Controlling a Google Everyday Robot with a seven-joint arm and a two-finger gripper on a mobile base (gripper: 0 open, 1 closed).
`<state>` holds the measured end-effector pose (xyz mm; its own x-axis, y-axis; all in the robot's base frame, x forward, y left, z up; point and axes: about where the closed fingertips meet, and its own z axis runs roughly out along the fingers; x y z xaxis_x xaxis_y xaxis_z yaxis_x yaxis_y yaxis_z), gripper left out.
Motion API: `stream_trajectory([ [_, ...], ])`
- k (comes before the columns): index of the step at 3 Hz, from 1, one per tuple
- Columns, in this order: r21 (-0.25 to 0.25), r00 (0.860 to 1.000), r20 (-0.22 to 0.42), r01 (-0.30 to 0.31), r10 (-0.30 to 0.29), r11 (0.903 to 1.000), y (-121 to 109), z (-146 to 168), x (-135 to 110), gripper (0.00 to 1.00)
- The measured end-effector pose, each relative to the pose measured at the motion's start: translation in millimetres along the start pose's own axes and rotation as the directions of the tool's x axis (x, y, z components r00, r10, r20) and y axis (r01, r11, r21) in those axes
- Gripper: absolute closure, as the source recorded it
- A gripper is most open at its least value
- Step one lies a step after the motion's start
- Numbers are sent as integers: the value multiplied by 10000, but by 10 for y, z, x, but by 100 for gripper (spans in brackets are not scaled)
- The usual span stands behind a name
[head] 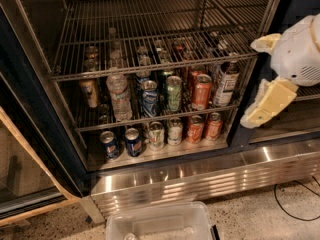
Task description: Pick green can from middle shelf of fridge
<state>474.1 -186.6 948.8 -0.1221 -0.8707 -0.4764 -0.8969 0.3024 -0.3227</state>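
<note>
Fingers spread, right of dark bottle

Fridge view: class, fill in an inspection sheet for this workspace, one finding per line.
Surface: middle shelf, a wire rack inside the fridge, crowded with drinks.
Job's things: green can upright near the shelf front, untouched.
Clutter: blue can and orange can flank it; water bottle and dark bottle further along; more cans on the level below.
Grippers: end effector open, outside the fridge at the view's right, apart from the can.
Cables: black cable on the floor, bottom right.
Surroundings: clear plastic bin in front of the fridge; speckled floor.
</note>
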Motion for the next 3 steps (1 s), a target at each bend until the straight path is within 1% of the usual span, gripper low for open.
stream_trajectory([
  [1, 147, 9945, 1041, 97, -112, 9998, 17, 203, -135, 0],
  [2, 381, 9808, 1947, 57, -130, 9993, 19, 342, -261, 0],
  [3, 532, 9568, 2908, -163, 2, 9985, 31, 510, -349, 0],
])
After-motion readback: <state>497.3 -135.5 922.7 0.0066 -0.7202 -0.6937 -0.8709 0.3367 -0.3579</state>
